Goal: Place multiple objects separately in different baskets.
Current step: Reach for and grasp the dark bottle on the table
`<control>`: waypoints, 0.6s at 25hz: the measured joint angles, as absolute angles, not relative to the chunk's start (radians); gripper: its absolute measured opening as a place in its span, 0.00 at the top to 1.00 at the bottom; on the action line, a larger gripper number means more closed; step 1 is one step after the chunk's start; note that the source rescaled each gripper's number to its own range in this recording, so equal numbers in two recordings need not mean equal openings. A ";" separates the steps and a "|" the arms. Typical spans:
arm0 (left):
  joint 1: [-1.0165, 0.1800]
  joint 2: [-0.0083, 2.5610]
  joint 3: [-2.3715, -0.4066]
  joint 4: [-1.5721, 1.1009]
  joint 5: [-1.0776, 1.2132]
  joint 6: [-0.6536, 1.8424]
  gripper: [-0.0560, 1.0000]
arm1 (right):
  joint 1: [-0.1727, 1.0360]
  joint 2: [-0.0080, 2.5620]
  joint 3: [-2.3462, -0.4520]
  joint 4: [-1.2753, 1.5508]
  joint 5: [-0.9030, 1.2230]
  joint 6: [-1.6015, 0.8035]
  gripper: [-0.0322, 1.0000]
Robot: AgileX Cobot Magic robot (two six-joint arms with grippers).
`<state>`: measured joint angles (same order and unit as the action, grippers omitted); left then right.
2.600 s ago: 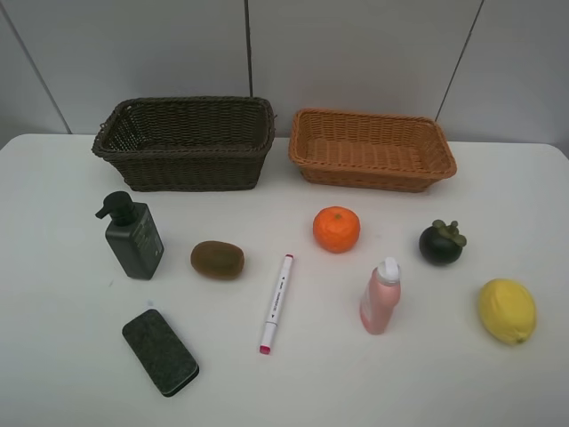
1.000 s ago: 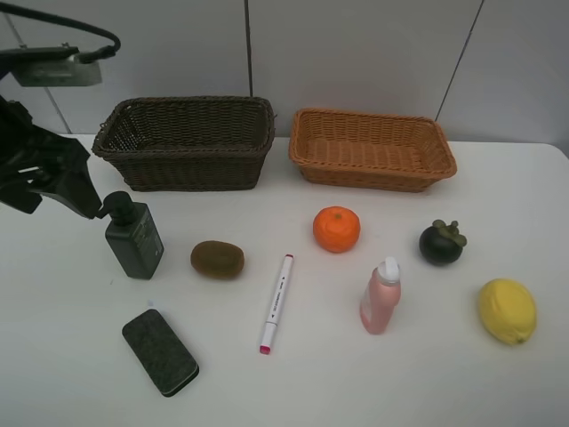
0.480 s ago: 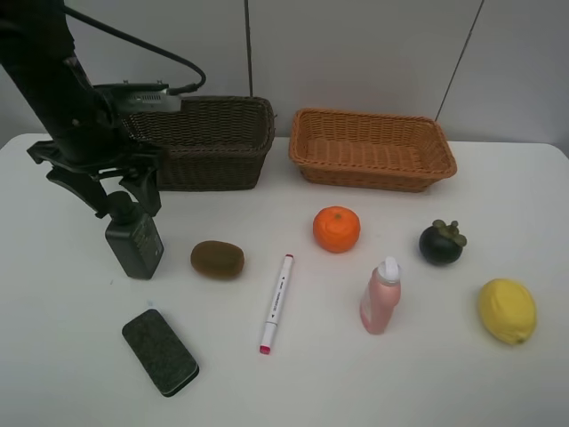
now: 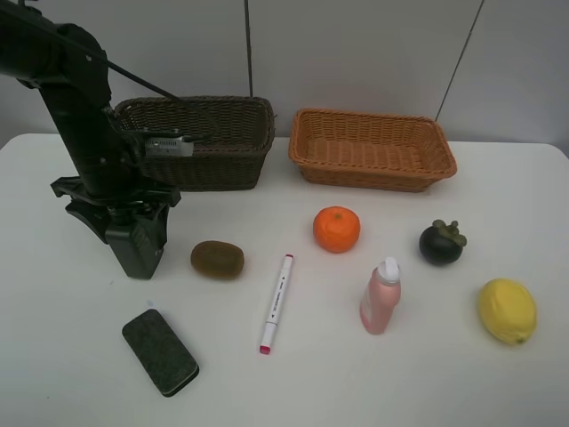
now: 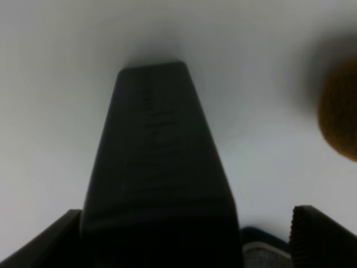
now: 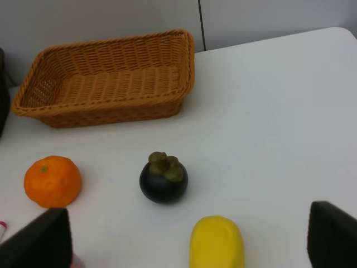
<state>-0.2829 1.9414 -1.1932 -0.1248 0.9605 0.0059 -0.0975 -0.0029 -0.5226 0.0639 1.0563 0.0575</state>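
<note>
Dark green pump bottle (image 4: 138,253) upright at table's (image 4: 373,391) 9 o'clock; kiwi (image 4: 217,259) at its 3, black eraser (image 4: 160,351) at its 5. Left gripper (image 4: 124,218) down over bottle top, fingers spread either side, not clamped as far as we see. Right gripper (image 6: 187,243) fingers wide apart, holding nothing. Dark basket (image 4: 191,169) and tan basket (image 4: 373,173) at 12; we see nothing inside either. We judge first pick just starting, everything left to sort.
</note>
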 joint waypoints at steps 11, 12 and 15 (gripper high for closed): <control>-0.283 1.931 -1.215 -0.097 1.008 0.000 0.60 | -0.097 -0.003 -0.523 0.064 1.056 0.058 0.00; -0.283 1.918 -1.232 -0.095 1.027 0.000 0.60 | -0.097 -0.003 -0.523 0.064 1.056 0.058 0.00; -0.283 1.873 -1.301 -0.092 1.073 0.000 0.60 | -0.097 -0.003 -0.523 0.064 1.056 0.058 0.00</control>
